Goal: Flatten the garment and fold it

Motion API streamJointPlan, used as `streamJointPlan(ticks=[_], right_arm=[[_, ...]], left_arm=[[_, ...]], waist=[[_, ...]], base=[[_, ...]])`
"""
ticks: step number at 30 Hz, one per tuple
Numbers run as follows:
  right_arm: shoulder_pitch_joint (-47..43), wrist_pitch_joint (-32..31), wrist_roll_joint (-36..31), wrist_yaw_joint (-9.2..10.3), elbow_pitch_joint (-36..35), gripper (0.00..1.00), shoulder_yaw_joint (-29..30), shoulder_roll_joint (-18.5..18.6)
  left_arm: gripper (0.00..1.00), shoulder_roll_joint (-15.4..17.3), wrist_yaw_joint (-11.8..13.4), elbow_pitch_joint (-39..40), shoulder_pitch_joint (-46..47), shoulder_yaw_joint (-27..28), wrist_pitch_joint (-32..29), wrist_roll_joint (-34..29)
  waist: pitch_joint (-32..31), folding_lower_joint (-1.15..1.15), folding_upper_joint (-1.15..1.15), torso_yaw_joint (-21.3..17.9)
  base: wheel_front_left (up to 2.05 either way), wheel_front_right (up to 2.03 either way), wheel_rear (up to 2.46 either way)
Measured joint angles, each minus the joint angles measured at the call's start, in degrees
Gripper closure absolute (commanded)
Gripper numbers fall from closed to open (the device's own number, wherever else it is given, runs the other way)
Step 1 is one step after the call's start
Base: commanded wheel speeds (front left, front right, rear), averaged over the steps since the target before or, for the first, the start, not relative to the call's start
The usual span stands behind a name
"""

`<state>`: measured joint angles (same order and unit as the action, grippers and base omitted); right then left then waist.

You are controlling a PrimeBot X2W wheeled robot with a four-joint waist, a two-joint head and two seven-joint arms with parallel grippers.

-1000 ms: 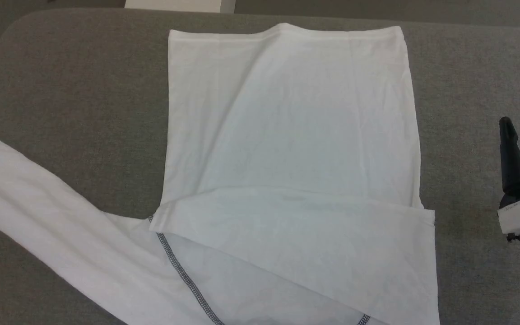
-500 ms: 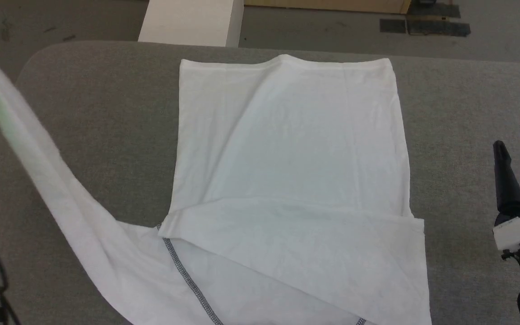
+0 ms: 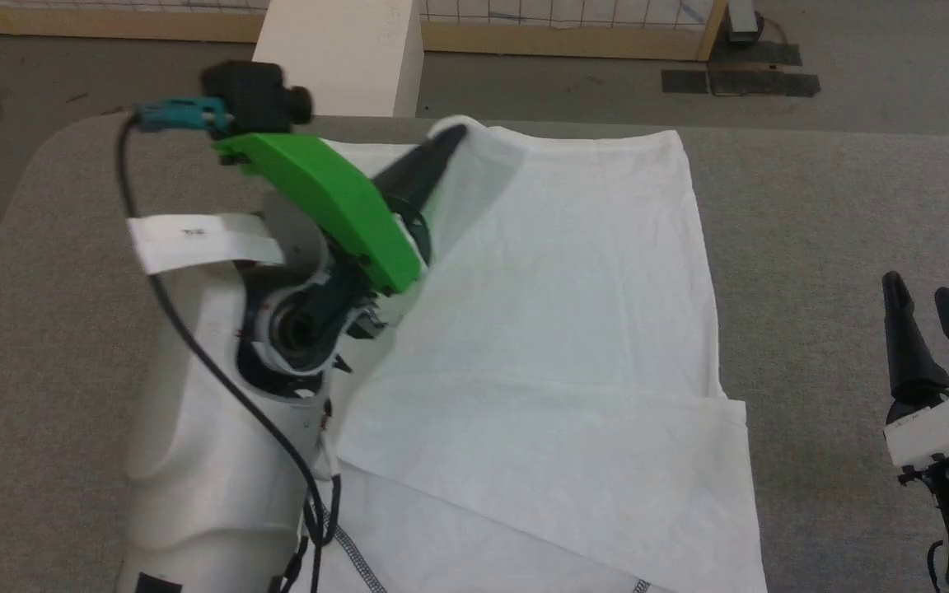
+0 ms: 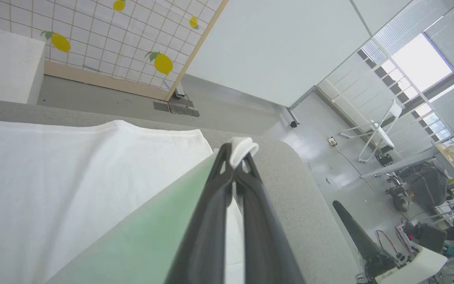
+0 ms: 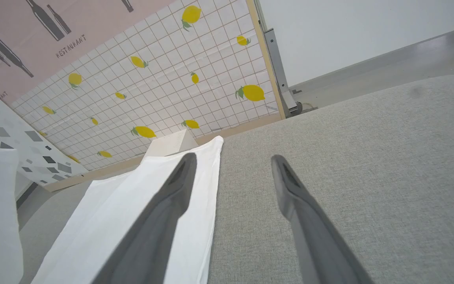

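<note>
Your left hand [image 3: 451, 138] is pinched tight on a strip of the garment [image 3: 573, 329]; in the left wrist view a fold of white cloth pokes out between the tips of that hand [image 4: 237, 152]. It holds the strip raised off the table [image 3: 812, 231], above the far left part of the shirt body. The rest of the garment lies spread flat on the grey table, far hem near the far edge. A folded layer crosses the near part. A dark zigzag seam [image 3: 355, 560] peeks out at the near edge.

Your right hand [image 3: 918, 290] is parted and holds nothing. It sits over bare table, well apart from the garment's right edge. In the right wrist view its fingers [image 5: 160, 213] point along the table with the garment [image 5: 195, 205] to their left.

Blocking your view from the head: the pale left forearm [image 3: 203, 461], its green bracket [image 3: 326, 206] and a black cable [image 3: 194, 346] cover the garment's left side, so you can't tell how the cloth lies there.

Around: a white box [image 3: 343, 49] stands on the floor just beyond the table's far edge, also seen from the left wrist [image 4: 2, 67]. Behind it is a lemon-print panel [image 4: 93, 35] in a wooden frame. Dark floor mats [image 3: 738, 82] lie further right. Nothing else rests on the table.
</note>
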<state>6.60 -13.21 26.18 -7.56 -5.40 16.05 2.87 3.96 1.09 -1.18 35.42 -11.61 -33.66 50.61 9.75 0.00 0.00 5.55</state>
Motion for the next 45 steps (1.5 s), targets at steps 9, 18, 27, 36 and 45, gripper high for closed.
streamJointPlan(ticks=[9,18,27,36,45], right_arm=[[0.0,1.5,0.6,0.00,2.0,0.00,-0.8,0.0],[0.0,2.7,1.0,0.00,3.3,0.00,-0.6,0.0],[0.1,3.0,1.0,0.00,4.0,0.00,-0.9,0.0],[0.1,3.1,1.0,0.00,4.3,0.00,-0.8,0.0],[0.1,2.3,0.4,0.00,4.3,0.00,-2.2,0.0]], left_arm=[[1.00,-0.9,-1.6,-8.7,-1.2,-17.7,4.3,1.8],[1.00,-1.0,-2.1,-16.9,-3.4,-34.3,5.8,3.9],[0.00,-1.0,-2.5,-20.7,-3.6,-40.5,0.1,4.1],[0.00,0.0,-1.0,-12.2,0.7,-28.2,6.5,10.5],[0.00,12.8,3.2,-13.0,2.0,-12.6,29.9,1.5]], waist=[[1.4,0.00,0.00,-5.1],[4.0,0.00,0.00,-8.5],[3.7,0.00,0.00,-7.3],[2.1,0.00,0.00,-5.3],[0.6,0.00,0.00,-4.6]], base=[[0.00,0.00,0.00],[0.00,0.00,0.00],[0.00,0.00,0.00],[0.00,0.00,0.00],[0.00,0.00,0.00]])
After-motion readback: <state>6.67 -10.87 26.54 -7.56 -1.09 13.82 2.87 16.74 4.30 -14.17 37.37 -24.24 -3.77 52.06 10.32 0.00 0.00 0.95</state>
